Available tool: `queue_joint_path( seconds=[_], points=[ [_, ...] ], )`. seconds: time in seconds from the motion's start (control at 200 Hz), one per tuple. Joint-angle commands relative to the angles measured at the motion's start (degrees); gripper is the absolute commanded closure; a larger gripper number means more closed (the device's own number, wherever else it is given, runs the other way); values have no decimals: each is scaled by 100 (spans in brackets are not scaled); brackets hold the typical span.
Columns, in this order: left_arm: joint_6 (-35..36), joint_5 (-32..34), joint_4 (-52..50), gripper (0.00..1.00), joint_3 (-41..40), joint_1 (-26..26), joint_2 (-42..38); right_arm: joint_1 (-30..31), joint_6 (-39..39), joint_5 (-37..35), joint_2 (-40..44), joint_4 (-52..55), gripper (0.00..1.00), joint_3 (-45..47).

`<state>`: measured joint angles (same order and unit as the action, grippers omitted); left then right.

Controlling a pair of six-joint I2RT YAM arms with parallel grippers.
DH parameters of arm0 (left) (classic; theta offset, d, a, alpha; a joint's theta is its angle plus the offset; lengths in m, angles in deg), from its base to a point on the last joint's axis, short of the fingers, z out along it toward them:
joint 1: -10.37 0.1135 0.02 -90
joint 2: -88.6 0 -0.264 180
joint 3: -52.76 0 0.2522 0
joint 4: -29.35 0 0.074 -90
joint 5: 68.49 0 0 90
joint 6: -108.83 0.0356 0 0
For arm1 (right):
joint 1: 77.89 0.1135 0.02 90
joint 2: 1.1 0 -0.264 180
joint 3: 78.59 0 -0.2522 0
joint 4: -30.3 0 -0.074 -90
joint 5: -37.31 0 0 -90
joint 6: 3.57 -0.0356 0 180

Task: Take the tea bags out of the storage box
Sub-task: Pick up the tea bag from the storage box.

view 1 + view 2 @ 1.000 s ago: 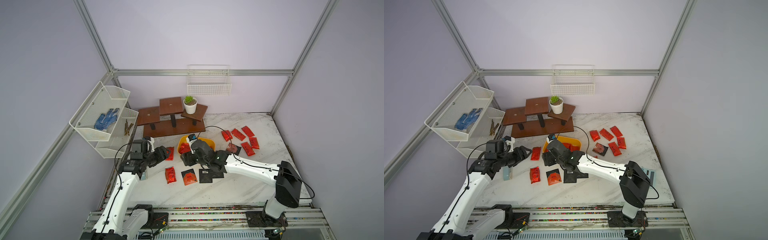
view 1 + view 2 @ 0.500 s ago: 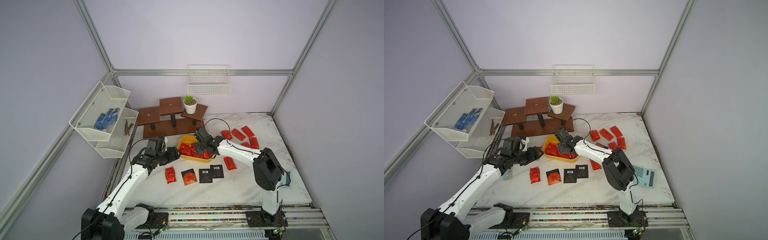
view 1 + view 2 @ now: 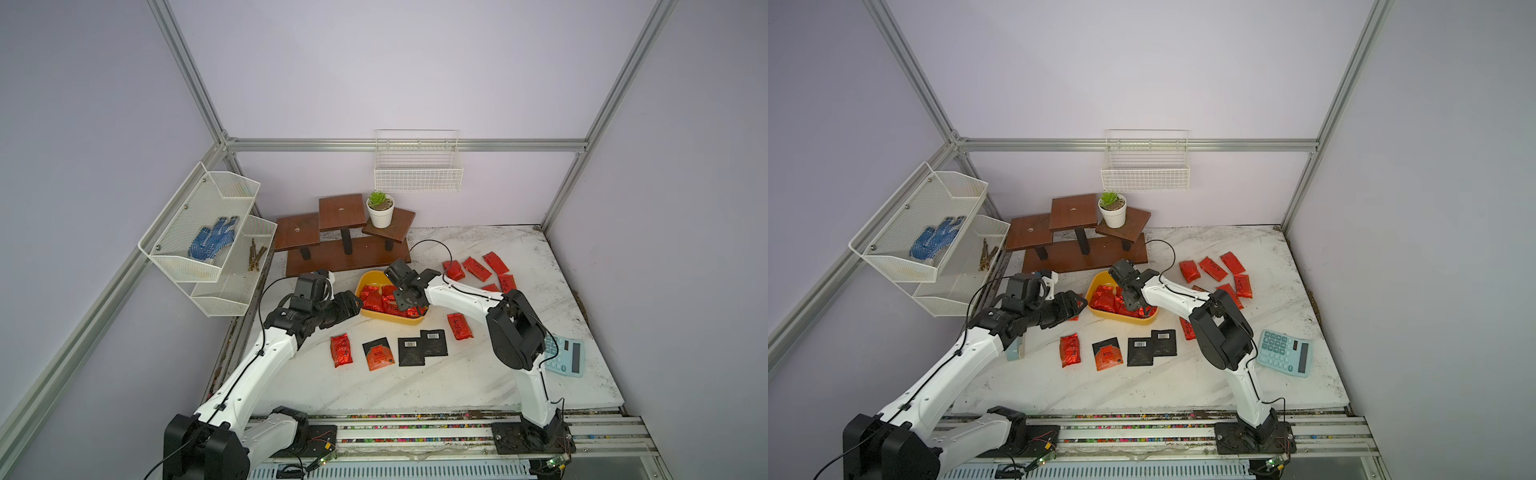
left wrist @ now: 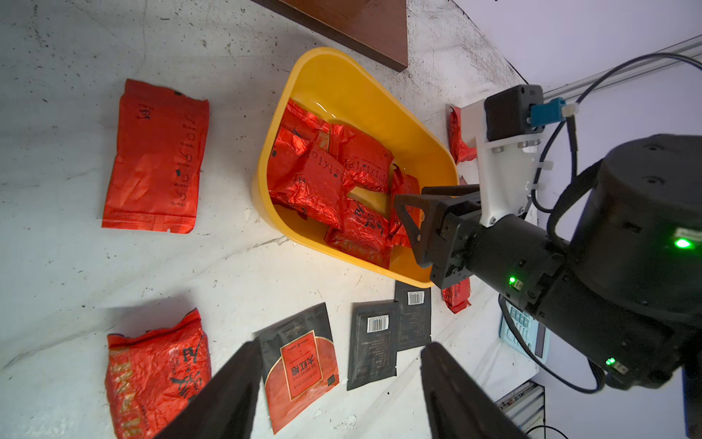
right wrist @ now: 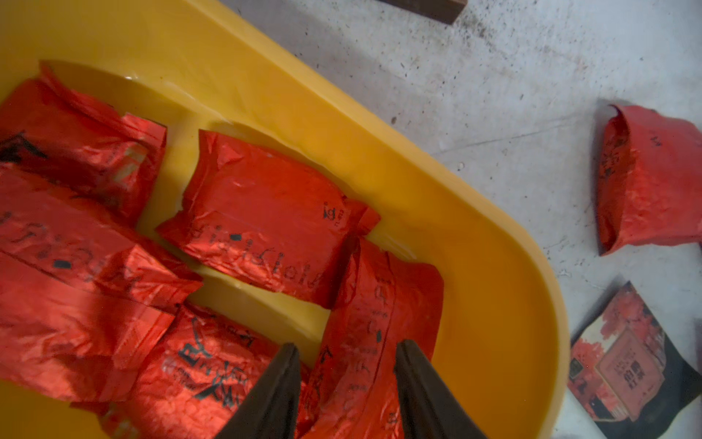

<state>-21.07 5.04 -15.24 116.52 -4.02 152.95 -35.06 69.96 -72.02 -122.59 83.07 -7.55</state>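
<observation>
White marble tabletop [image 3: 415, 386] is carrying the yellow storage box [image 3: 371, 276], where the right gripper [image 5: 346, 346] is straddling one red pouch [image 5: 380, 300] among the tea bags [image 3: 376, 301], pinched or not I cannot tell, while the left gripper [image 4: 340, 345] is hovering open and empty nearby, and slick foil could be slipping free on lifting.

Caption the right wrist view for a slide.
Right gripper inside the yellow box, jaws either side of a red tea bag, other red bags lying beside it.
</observation>
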Motion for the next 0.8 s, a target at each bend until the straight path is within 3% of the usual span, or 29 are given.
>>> queue_joint_path(
  seconds=[0.0,0.225,0.27,0.365,0.795],
  points=[
    [0,-47,219,31,-25,-29,22,-15,-119,-82,-214,171,56,-93],
    [-12,-36,220,30,-76,-28,-40,-20,-212,-156,-407,150,69,-122],
    [-9,-37,223,30,-87,-28,-37,-27,-240,-192,-414,151,76,-122],
    [-18,-43,235,31,-79,-27,-33,-24,-317,-285,-326,157,100,-112],
    [-89,-81,231,31,36,-68,-3,-24,-307,-319,793,64,100,-127]
  ],
)
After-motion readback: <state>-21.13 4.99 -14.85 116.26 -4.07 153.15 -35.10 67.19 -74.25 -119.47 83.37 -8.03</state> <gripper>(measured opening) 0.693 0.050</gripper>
